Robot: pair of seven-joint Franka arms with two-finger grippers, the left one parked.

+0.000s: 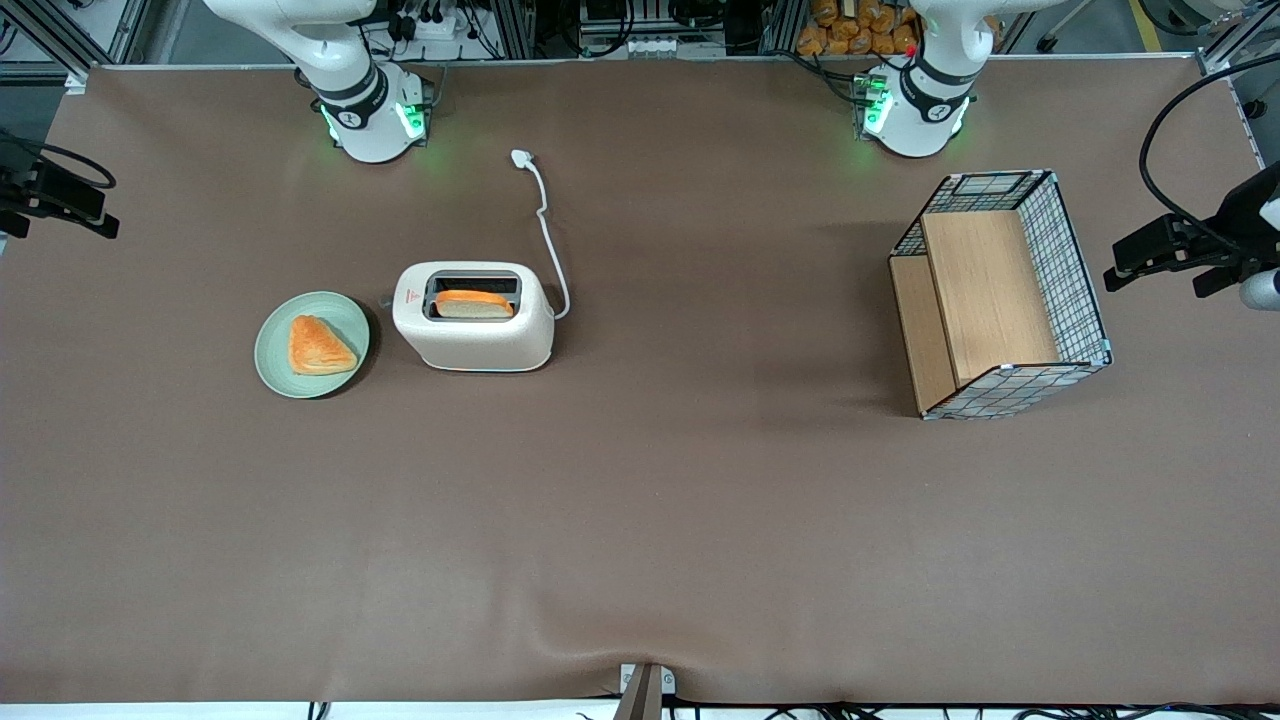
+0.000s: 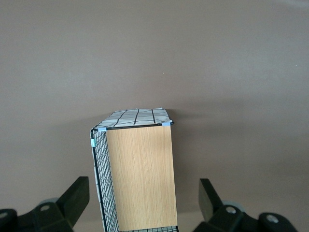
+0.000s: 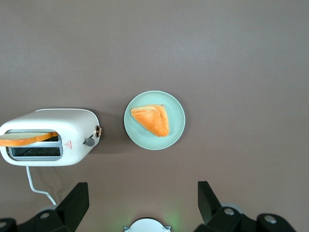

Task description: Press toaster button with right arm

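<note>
The brown surface (image 1: 640, 520) carries a toaster (image 1: 473, 318), a green plate (image 1: 311, 344) beside it, and a wire basket (image 1: 1000, 295) toward the parked arm's end.

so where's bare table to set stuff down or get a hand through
Widest free patch: the brown table between the toaster and the wire basket, plus the whole strip nearer the front camera. It is tight where the green plate sits beside the toaster button. The gripper hangs high above this spot, fingers open.
</note>
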